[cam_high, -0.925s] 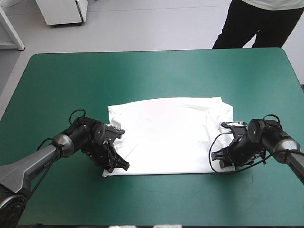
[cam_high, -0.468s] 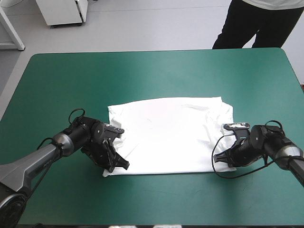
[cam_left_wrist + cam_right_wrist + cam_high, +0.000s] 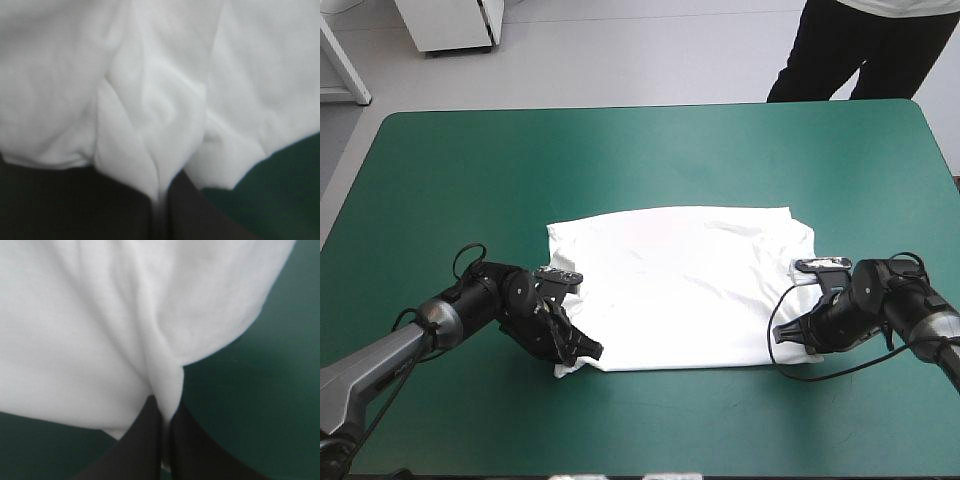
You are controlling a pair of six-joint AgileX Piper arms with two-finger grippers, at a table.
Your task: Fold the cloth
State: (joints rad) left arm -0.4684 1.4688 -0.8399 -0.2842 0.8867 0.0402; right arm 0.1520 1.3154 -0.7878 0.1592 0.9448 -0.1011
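Teal-green cover [image 3: 440, 180] lies smooth over the whole table, its side and far stretches bare. At the near left corner of the white T-shirt [image 3: 680, 285] the left gripper [image 3: 582, 352] sits low on the cover. Its black fingers [image 3: 75, 200] are all but closed, pinching a ridge of cloth that runs ahead of them in the left wrist view. Since just before, this gripper has slid a little toward the table's middle, and the corner it holds has been drawn inward and bunched. The T-shirt is spread flat, midway between the side edges and nearer the near edge. At its near right corner the right gripper [image 3: 788, 338] likewise clamps a raised fold of cloth between nearly closed fingers [image 3: 135, 450], almost where it was earlier.
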